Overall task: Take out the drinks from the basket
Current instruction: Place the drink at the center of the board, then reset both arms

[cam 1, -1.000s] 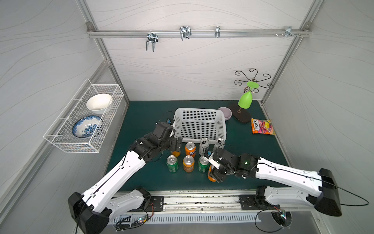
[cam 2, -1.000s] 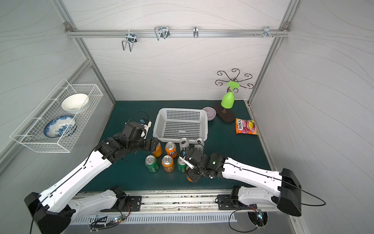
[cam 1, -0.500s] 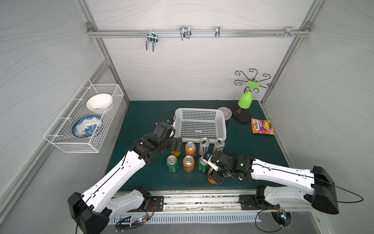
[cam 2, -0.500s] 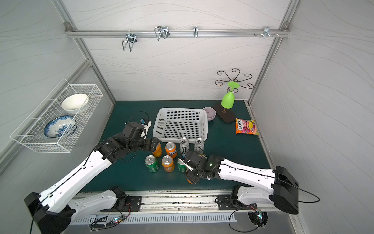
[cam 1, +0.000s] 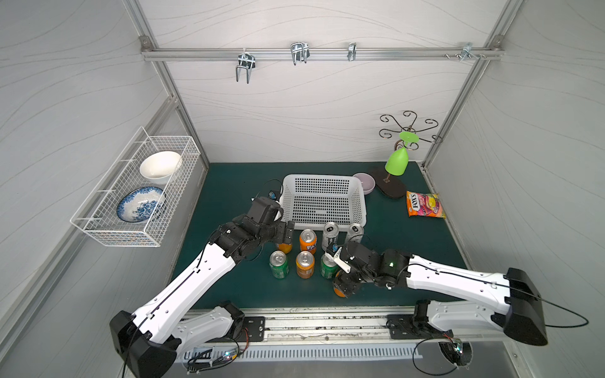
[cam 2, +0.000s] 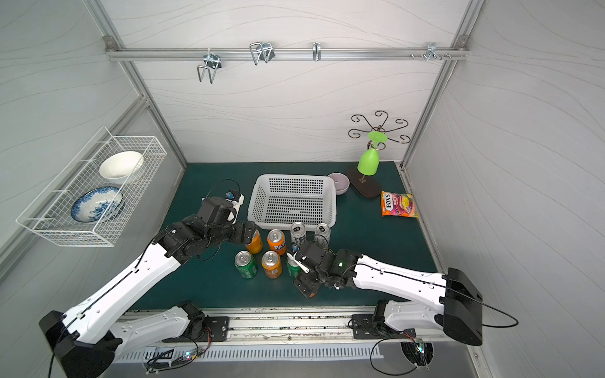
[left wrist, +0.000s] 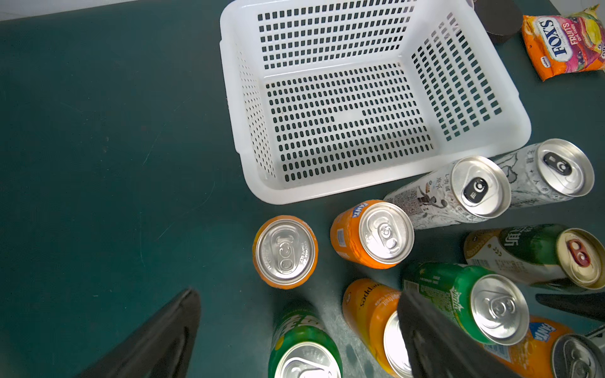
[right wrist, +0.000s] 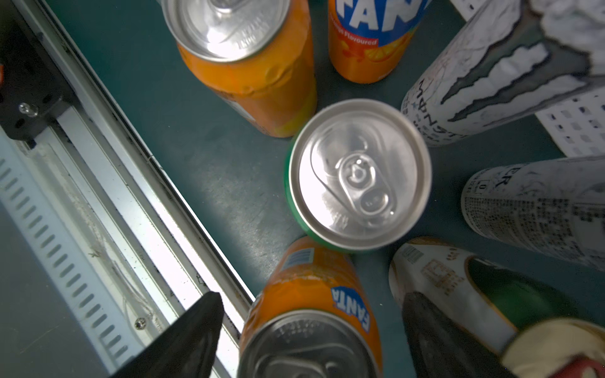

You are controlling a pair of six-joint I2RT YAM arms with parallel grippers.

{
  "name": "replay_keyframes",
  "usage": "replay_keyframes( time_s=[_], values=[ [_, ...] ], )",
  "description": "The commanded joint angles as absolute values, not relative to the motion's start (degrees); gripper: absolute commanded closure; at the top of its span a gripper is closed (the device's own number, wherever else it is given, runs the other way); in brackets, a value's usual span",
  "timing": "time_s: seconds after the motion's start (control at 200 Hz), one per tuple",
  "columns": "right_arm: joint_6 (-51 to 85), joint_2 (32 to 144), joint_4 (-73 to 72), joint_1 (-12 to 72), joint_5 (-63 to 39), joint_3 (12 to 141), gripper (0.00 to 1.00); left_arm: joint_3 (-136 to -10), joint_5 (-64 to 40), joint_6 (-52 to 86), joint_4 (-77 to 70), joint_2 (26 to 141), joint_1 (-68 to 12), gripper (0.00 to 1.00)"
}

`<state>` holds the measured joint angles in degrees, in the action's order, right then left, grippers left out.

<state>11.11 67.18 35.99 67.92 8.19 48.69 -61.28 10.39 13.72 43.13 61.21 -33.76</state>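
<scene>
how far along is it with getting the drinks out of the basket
Done: the basket is empty, and the drinks stand on the mat in front of it. In hand: nothing is gripped; the right gripper is open astride an orange Fanta can standing by the front edge, and the left gripper hangs open over the drinks. Left: apparently nothing to take out, only backing both grippers away.

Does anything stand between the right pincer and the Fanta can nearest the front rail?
Nothing visible does. In the right wrist view the right pincer stands open with the Fanta can between its fingers, a gap on each side. The green can and the gold-topped can stand close, outside the fingers.
</scene>
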Motion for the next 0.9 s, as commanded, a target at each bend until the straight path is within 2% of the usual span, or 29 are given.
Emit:
replay_keyframes(
  time_s=[0.0, 0.135, 0.225, 0.49, 0.655, 0.895],
  values=[
    [10.9, 64.9, 41.3, 68.3, 10.9, 52.8, 0.07, -63.9, 12.2, 14.1, 39.7, 60.1, -33.2, 0.02],
    [8.6, 63.3, 45.8, 67.6, 12.3, 57.4, 0.01, -63.8, 14.0, 14.9, 37.0, 58.9, -31.8, 0.02],
    [6.0, 62.1, 46.3, 64.2, 10.9, 59.7, 0.01, -63.6, 14.2, 15.5, 34.7, 57.7, -28.6, 0.01],
    [-1.2, 59.3, 39.3, 39.0, 0.4, 63.6, 0.01, -61.5, 12.2, 18.7, 27.6, 54.1, -12.8, 0.01],
    [0.7, 58.4, 29.2, 22.6, -1.6, 60.5, 0.01, -58.1, 13.1, 20.8, 21.8, 54.0, -4.8, 0.01],
    [7.0, 59.9, 14.8, 5.1, 1.6, 50.5, 0.01, -46.4, 21.1, 18.5, 6.2, 53.4, -2.0, 0.02]
  ],
)
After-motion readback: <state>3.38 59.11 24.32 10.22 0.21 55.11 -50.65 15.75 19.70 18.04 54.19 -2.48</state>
